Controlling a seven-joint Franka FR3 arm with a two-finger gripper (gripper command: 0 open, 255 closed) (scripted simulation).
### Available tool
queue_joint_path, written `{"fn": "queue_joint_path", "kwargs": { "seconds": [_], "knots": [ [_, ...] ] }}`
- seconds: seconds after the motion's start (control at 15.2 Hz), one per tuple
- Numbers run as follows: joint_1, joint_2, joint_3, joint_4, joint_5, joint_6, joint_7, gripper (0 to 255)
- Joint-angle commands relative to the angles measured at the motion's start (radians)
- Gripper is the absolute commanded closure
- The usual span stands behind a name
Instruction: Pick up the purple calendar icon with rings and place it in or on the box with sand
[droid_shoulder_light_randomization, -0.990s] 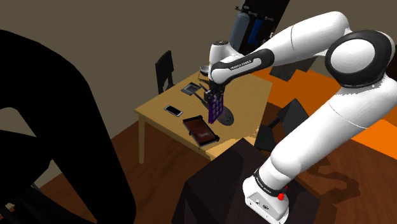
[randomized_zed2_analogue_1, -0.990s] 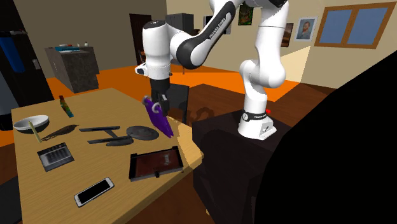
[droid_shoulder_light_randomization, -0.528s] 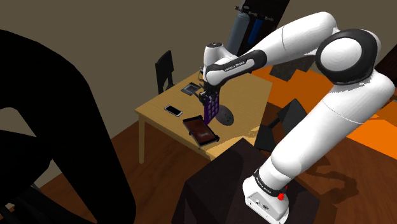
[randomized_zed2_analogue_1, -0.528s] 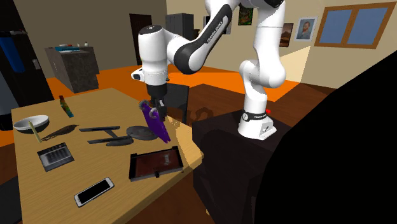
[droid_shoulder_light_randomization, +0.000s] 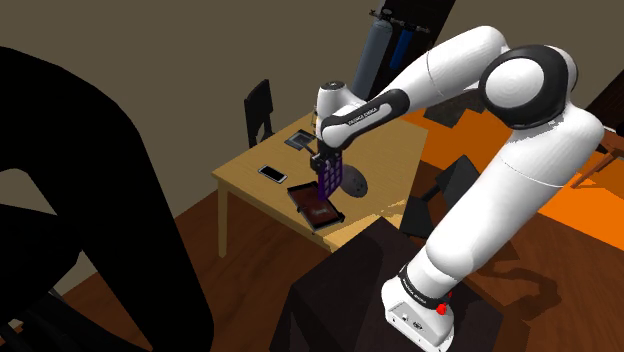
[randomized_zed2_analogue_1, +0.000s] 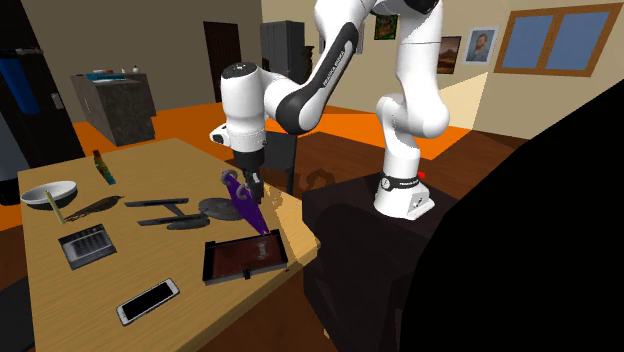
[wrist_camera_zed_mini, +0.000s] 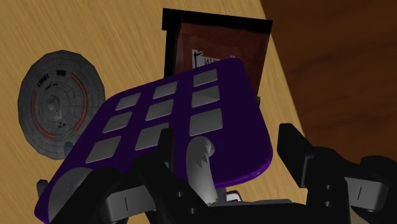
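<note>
Black gripper (randomized_zed2_analogue_1: 251, 186) grips the purple calendar icon (randomized_zed2_analogue_1: 248, 208) by its ringed upper end, and the slab hangs clear of the bench (randomized_zed2_analogue_1: 60, 295). Its long axis runs steeply down from the fingers. In the second exterior view it is tilted, with the lower end leaning toward that view's right, just over the far edge of the box with sand (randomized_zed2_analogue_1: 209, 263). In the wrist view one finger (wrist_camera_zed_mini: 164, 147) lies across the slab's face beside a grey ring (wrist_camera_zed_mini: 200, 159), and the other stands just off its edge. The face turned to the wrist camera carries a three-by-three grid of blank grey squares. A white mark on the brown sand and fine lettering on the grey disc (wrist_camera_zed_mini: 60, 102) beside the box are too small to read.
</note>
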Motion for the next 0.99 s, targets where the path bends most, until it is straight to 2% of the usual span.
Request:
{"fn": "queue_joint_path", "kwargs": {
  "seconds": [0.0, 0.66, 0.92],
  "knots": [
    [-0.001, 0.022, -0.002, -0.006, -0.011, 0.029, 0.012, 255],
    [-0.001, 0.139, -0.015, -0.018, -0.070, 0.151, 0.074, 255],
    [0.000, 0.147, -0.017, -0.018, -0.074, 0.159, 0.079, 255]
  ]
}}
